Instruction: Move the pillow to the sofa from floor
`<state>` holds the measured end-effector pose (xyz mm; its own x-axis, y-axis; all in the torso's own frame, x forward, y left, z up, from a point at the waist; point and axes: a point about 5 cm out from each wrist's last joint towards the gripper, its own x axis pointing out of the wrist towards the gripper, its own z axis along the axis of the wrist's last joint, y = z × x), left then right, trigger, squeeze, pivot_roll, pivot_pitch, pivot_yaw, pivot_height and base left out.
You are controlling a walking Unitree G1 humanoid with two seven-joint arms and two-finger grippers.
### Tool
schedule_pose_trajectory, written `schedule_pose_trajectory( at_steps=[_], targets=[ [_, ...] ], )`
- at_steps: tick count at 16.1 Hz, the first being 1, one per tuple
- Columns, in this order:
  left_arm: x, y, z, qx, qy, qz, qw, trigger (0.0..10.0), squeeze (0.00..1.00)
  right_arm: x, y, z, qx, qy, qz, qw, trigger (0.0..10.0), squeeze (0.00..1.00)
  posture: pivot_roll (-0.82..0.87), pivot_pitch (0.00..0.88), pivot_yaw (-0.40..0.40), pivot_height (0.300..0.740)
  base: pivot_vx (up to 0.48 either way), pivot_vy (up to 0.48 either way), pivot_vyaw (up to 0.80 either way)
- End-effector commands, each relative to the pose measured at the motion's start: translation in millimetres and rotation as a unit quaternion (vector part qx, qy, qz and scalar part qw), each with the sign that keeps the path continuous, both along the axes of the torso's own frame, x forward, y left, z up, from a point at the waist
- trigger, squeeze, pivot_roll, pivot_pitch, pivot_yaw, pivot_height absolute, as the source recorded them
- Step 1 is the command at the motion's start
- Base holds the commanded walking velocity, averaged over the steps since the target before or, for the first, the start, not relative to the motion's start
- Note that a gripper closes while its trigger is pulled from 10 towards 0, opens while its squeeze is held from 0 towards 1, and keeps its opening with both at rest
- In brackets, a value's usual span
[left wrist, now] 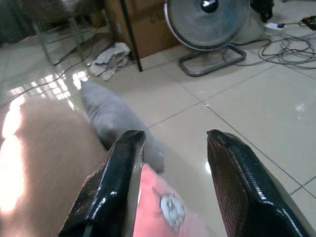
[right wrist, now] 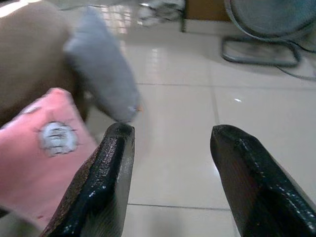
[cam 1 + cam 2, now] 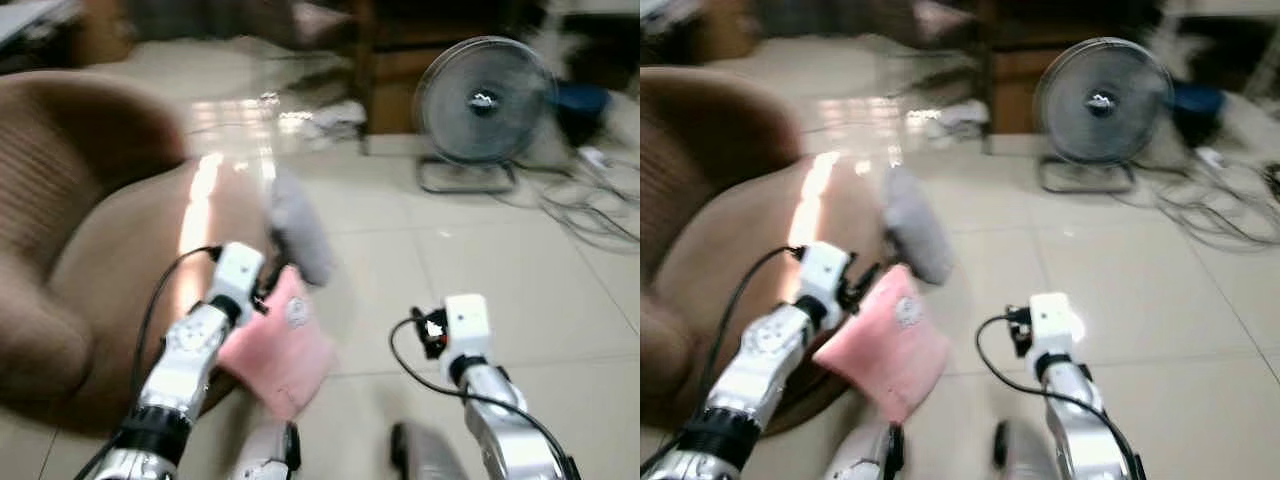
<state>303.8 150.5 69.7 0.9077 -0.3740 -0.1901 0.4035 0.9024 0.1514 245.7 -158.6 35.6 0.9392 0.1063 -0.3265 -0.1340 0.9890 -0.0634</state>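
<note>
A pink pillow (image 3: 280,345) with a round grey patch leans against the front edge of the brown sofa (image 3: 90,250), half over the floor. My left gripper (image 1: 173,136) hovers just above it, open, with the pink pillow (image 1: 168,212) showing below between the two fingers. A grey pillow (image 3: 298,232) stands slanted against the sofa front a little farther off, its lower end on the floor. My right gripper (image 2: 170,131) is open over bare tiles to the right of both pillows, holding nothing.
A floor fan (image 3: 483,105) stands at the back right, with loose cables (image 3: 590,210) on the tiles beside it. A crumpled cloth (image 3: 335,120) lies near dark furniture at the back. Glossy tiled floor stretches right of the sofa.
</note>
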Motion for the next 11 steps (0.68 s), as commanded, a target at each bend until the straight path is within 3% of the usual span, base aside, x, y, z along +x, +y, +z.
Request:
schedule_pose_trajectory(
  at_steps=[1,4,8,11],
  targets=[
    [0.8,-8.0,0.7,0.002,-0.002,-0.013,1.000,10.0,0.00,-1.7,-9.7,-0.6,-0.010,-0.001,-0.007,1.000,10.0,0.00,-0.05,0.000,0.065,0.628,0.315,0.000,0.00],
    [0.4,-3.7,0.8,0.005,-0.002,-0.006,1.000,10.0,0.00,-2.5,-3.6,-1.7,-0.026,0.006,0.034,0.999,10.0,0.00,-0.04,0.000,0.059,0.628,0.316,0.000,0.80],
    [-2.6,-1.3,-1.7,0.008,0.005,-0.011,1.000,10.0,0.00,-5.2,-2.9,-3.6,-0.003,0.012,0.029,0.999,10.0,0.00,-0.04,0.000,0.062,0.628,0.072,0.000,0.00],
    [-6.4,0.6,-10.0,0.035,0.026,-0.031,0.999,10.0,0.00,-7.7,-3.6,-2.6,0.002,0.010,0.035,0.999,10.0,0.00,-0.04,0.000,0.068,0.628,0.000,0.000,0.00]
  ],
)
